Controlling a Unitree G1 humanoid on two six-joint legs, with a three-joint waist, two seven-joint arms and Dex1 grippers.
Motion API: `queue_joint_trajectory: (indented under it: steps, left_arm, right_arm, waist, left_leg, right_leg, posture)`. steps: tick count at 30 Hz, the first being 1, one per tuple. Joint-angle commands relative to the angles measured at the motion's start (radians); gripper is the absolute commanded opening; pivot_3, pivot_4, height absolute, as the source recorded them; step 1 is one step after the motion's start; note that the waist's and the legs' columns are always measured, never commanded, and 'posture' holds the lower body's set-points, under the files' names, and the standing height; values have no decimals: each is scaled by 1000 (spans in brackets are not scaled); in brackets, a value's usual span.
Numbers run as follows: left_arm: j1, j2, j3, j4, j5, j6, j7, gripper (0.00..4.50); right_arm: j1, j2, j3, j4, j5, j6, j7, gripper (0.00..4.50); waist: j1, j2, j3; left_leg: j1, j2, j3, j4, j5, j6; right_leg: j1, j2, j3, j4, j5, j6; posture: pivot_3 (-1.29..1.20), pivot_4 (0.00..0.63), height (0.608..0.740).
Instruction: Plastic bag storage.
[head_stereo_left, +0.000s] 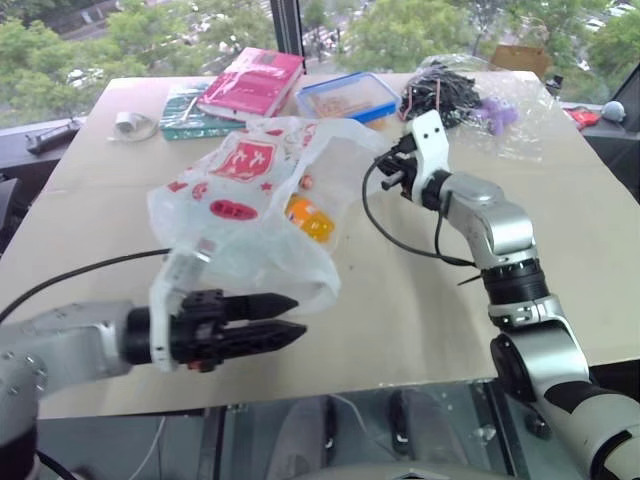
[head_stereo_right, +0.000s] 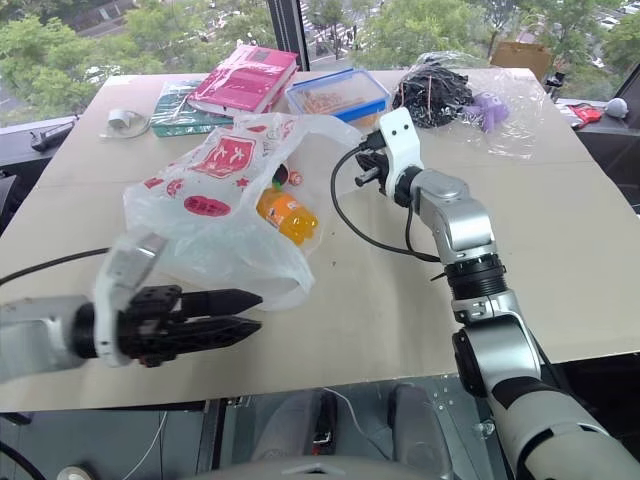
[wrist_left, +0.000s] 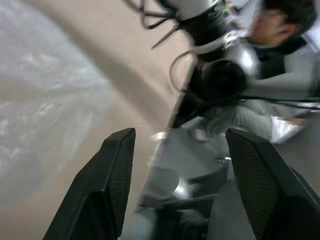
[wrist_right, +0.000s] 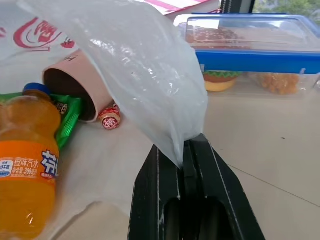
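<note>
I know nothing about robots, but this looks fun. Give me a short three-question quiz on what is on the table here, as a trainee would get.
1. True or false: the right claw is shut on an edge of the crinkly translucent white plastic bag with red print.
2. Which drink lies at the bag's mouth? A: a small orange soda bottle; B: a milk carton; C: a green can.
3. Fill in: the left claw, near the table's front edge, holds ____.

Key:
1. True; its black fingers pinch the film.
2. A.
3. Nothing; its jaws stand apart with no film between them.
</note>
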Motion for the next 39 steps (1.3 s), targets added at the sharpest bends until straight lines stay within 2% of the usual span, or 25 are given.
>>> queue_joint_trajectory:
  steps: [1, 2, 8, 12, 14, 16, 18, 21, 22, 24, 26, 28, 32, 36, 39]
  left_arm:
    - [1, -58, -95, -59, 163, -125, 101, 2990]
    - [2, -64, -133, -72, 220, -152, 105, 2990]
    - [-37, -96, -278, -47, 347, -226, 116, 2990]
    - [-155, -203, -414, 44, 437, -263, 162, 2990]
    - [-209, -268, -451, 82, 425, -259, 162, 2990]
    - [-250, -312, -426, 108, 311, -228, 147, 2990]
    - [-320, -287, -315, 178, 40, -197, 129, 2990]
    - [-423, -180, -217, 294, -246, -167, 153, 2990]
    - [-445, -148, -204, 313, -301, -160, 158, 2990]
    - [-604, -73, -174, 456, -362, -167, 201, 2990]
    - [-774, -34, -175, 614, -341, -179, 244, 2990]
    - [-891, -26, -190, 722, -263, -186, 261, 2990]
    - [-1162, -51, -208, 972, -41, -298, 245, 2990]
    - [-1305, -90, -229, 1099, 125, -347, 162, 2990]
    - [-1367, -141, -224, 1175, 219, -386, 149, 2990]
  right_arm:
    - [-2, -5, -12, -58, 10, 11, -4, 0]
    - [1, -7, -12, -66, 10, 17, -4, 0]
    - [9, -16, -11, -109, 11, 55, -6, 0]
    - [13, -29, -15, -130, 10, 78, -9, 0]
    - [16, -34, -19, -141, 14, 91, -13, 0]
    - [21, -39, -26, -151, 18, 103, -15, 0]
    - [-3, -42, -91, -149, 73, 143, -14, 0]
    - [-66, -47, -209, -130, 177, 202, -20, 0]
    - [-80, -49, -235, -126, 202, 216, -22, 0]
    - [-162, -70, -332, -86, 289, 252, -27, 0]
    - [-246, -99, -409, -35, 351, 267, -34, 0]
    - [-305, -122, -451, 8, 388, 272, -43, 0]
    - [-463, -203, -526, 103, 435, 236, -61, 0]
    - [-564, -274, -536, 124, 448, 234, -67, 0]
    - [-596, -331, -517, 114, 436, 238, -68, 0]
  waist:
    - [1, 0, 0]
    - [1, 0, 0]
    - [1, 0, 0]
    - [11, 0, -1]
    - [17, 0, 0]
    - [18, 0, -1]
    - [19, 0, 0]
    - [18, 0, 0]
    - [18, 0, 0]
    - [22, 0, 3]
    - [27, 0, 3]
    - [28, 0, 3]
    - [25, 0, 4]
    - [16, 0, 4]
    - [14, 0, 4]
  left_leg:
    - [0, 0, 0, 0, 0, 0]
    - [0, 0, 0, 0, 0, 0]
    - [0, -1, 1, -1, 0, 0]
    - [0, -1, 0, 0, 0, 0]
    - [0, -1, 1, 0, 0, 1]
    - [0, -1, 1, 0, 0, 1]
    - [-1, 0, 1, 0, 0, 1]
    - [-1, 1, 0, 1, 0, 1]
    - [-1, 1, 0, 1, 0, 1]
    - [-2, 0, 0, 2, 0, 1]
    - [-3, -1, -2, 3, -1, 3]
    - [-3, -4, -4, 3, -2, 6]
    - [-3, -7, -3, 1, -1, 4]
    - [-15, -7, -2, 1, -1, 4]
    - [-17, -6, -1, -2, -1, 3]
  right_leg:
    - [0, 0, 0, 0, 0, 0]
    - [0, 0, 0, 0, 0, 0]
    - [0, 0, 0, 0, 1, 1]
    - [0, 1, 0, 0, 1, 2]
    - [0, 1, 0, 0, 2, 3]
    - [0, 1, 0, 0, 2, 3]
    - [0, 1, 0, 0, 2, 3]
    - [-1, 1, -1, 1, 2, 3]
    - [-1, 1, -1, 1, 2, 3]
    - [-1, 1, -1, 1, 2, 3]
    - [0, 1, -3, 1, 2, 4]
    - [1, 1, -4, 0, 2, 4]
    - [2, 1, -4, -4, 1, 6]
    - [-9, 1, -3, -1, 1, 6]
    - [-12, 1, -3, -2, 1, 6]
  posture:
    - [0, 150, 740]
    - [0, 150, 740]
    - [0, 150, 740]
    - [0, 150, 740]
    - [0, 150, 740]
    - [0, 150, 740]
    - [0, 150, 740]
    - [0, 150, 740]
    - [0, 150, 740]
    - [0, 150, 740]
    - [0, 150, 740]
    - [0, 150, 740]
    - [0, 150, 740]
    - [0, 150, 740]
    - [0, 150, 740]
